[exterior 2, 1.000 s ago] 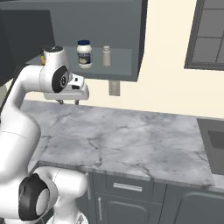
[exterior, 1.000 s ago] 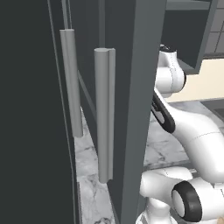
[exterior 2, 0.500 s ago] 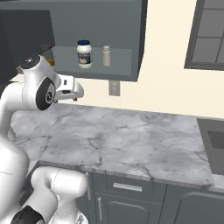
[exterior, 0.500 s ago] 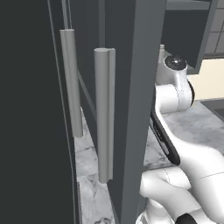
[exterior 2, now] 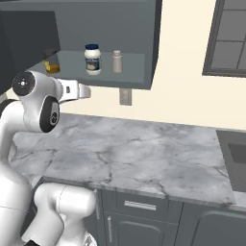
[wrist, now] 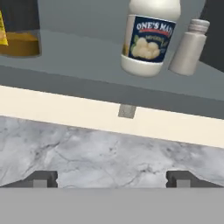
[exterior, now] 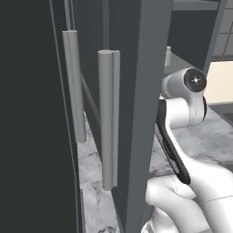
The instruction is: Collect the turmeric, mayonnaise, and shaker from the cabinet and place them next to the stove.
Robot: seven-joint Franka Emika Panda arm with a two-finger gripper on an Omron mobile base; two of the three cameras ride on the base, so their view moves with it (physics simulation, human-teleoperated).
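Note:
The cabinet (exterior 2: 120, 29) stands open above the counter, with all three items on its grey shelf. From left to right they are the amber turmeric (exterior 2: 52, 62), the blue-lidded mayonnaise (exterior 2: 92, 59) and the slim shaker (exterior 2: 116, 61). My gripper (exterior 2: 85, 91) hovers just below the shelf's front edge, under the mayonnaise and apart from it. In the hand view the gripper (wrist: 111, 179) is open wide with nothing between its fingertips (wrist: 41, 178). Above them sit the turmeric (wrist: 17, 37), mayonnaise (wrist: 148, 39) and shaker (wrist: 188, 46). The stove is out of view.
An open cabinet door with long silver bar handles (exterior: 109, 118) stands close on the arm's left. The marble counter (exterior 2: 139, 158) runs below the shelf, with a wall outlet (exterior 2: 125, 96) behind it. A dark recess (exterior 2: 235, 153) lies at the counter's right end, under a window (exterior 2: 230, 38).
The jaws have spread wide apart. The arm's upper joints have swung left and lower, while the hand has stayed just under the shelf.

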